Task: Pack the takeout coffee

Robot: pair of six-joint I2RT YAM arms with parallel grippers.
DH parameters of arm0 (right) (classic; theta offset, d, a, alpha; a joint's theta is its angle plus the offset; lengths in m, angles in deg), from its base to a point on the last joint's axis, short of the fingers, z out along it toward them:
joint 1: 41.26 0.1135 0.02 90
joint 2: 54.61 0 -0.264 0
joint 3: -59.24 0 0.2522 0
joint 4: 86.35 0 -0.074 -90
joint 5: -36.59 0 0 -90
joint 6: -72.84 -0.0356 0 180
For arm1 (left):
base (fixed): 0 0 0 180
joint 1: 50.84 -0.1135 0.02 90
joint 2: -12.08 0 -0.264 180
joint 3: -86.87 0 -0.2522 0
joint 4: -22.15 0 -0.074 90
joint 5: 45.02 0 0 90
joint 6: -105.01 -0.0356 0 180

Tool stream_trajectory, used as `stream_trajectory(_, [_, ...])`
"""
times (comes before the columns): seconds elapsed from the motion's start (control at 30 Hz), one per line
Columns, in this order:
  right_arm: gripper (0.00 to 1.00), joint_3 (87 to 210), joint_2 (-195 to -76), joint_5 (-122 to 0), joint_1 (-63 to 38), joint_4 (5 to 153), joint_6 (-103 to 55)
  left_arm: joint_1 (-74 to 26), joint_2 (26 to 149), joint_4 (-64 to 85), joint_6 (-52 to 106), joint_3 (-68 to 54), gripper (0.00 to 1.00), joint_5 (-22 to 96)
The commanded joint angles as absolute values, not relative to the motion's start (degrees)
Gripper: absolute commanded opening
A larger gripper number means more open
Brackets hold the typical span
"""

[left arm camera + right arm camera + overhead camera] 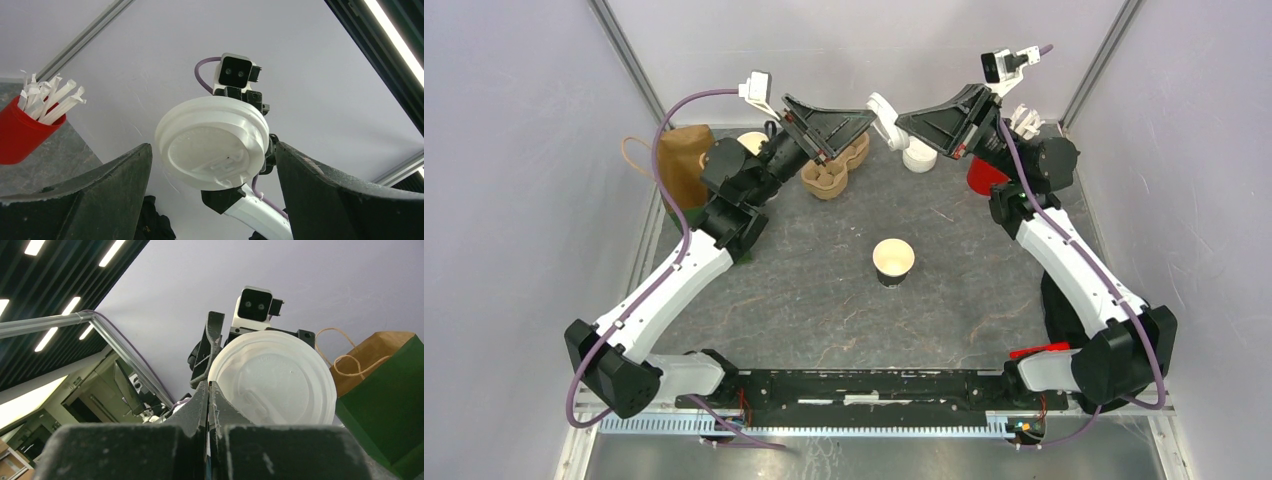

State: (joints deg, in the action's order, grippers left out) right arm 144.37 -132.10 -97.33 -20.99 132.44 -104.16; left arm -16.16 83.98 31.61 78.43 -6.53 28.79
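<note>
Takeout coffee cup (893,260): dark body, upright at frame centre on tabletop, top open, no lid on it.
White lid (272,377): in air at upper centre, between both arms.
Right end effector (209,390): fully closed, pinching lid rim.
Left end effector (213,150): spread wide, fingers either side of lid, gaps visible, holding nothing.
Step, judged: mid-air lid handover before capping.
Next: left must close on lid edge before right lets go, then set lid square on cup rim.

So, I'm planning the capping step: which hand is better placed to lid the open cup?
Right. The right hand is shut on the white lid; the left hand is open and empty. The paper cup stands lidless mid-table.
</note>
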Motion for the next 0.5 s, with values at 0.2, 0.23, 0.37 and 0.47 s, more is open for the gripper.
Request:
stream_trajectory(0.2, [0.0, 144.7, -130.2, -95.9, -20.7, 129.1, -101.5, -16.3, 86.6, 40.7, 82.6, -6.9, 1.0, 25.1])
stream_trajectory(0.23, [0.0, 144.8, -130.4, -95.9, -20.7, 129.1, -101.5, -16.3, 87.1, 41.2, 83.1, -6.8, 0.99, 24.6])
stream_trajectory(0.37, [0.0, 144.7, -130.8, -96.0, -20.7, 129.3, -101.3, -16.3, 87.8, 42.0, 83.8, -6.9, 0.99, 23.7])
stream_trajectory(0.47, [0.0, 144.9, -131.0, -96.0, -20.7, 129.3, -101.2, -16.3, 88.0, 41.8, 83.9, -7.1, 0.97, 23.6])
